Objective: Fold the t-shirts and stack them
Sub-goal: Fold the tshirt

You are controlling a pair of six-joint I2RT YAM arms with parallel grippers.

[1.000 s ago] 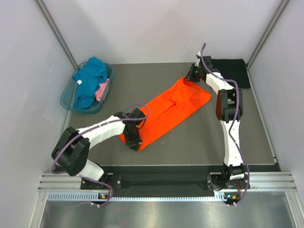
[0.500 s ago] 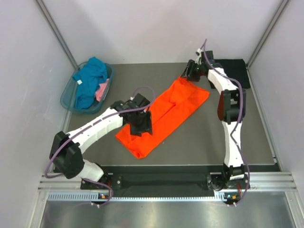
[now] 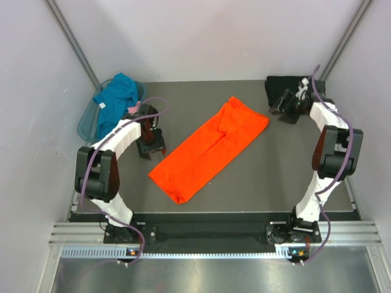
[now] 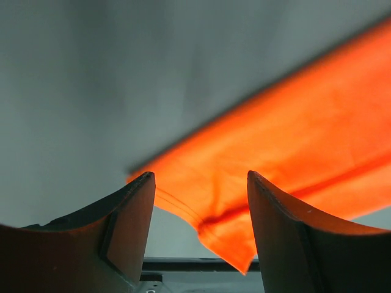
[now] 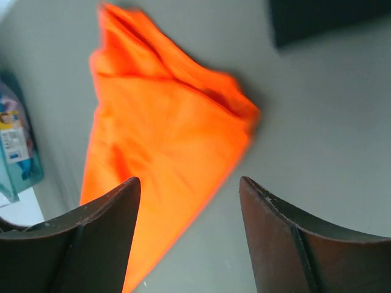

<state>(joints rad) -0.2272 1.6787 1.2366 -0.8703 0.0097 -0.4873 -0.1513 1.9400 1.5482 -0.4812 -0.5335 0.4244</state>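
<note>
Task stage: mid-task; judged as between folds on the orange t-shirt [image 3: 211, 152].
Done, orange t-shirt: it is folded lengthwise into a long narrow band, lying flat on the worktop [image 3: 256, 177].
Done, black t-shirt [image 3: 281, 85]: it lies as a flat dark rectangle in the far right corner of the worktop. It is judged already folded and the likely base of the stack.
Left to do, orange t-shirt: the band is too long to stack. It looks to need at least one crosswise fold, then a transfer onto the black t-shirt.
Left to do, other garments: a teal t-shirt [image 3: 116, 97] and a pink t-shirt [image 3: 133, 108] sit crumpled in the plastic basket [image 3: 85, 125] at the far left corner, unfolded.
Position, orange t-shirt: it crosses the middle of the worktop on a diagonal, one end toward the near left, the other toward the far right.
Left pincer [image 3: 151, 148]: jaws spread wide, nothing between them.
Left pincer, relation: it stands just beside the band's left long edge, toward the left edge of the worktop and apart from the cloth. Its wrist view shows the hemmed end of the band ahead, beyond the fingertips.
Right pincer [image 3: 284, 113]: jaws apart, empty.
Right pincer, relation: it sits by the far right corner, just beside the black t-shirt and clear of the far end of the orange band. It is not in contact with the black cloth.
</note>
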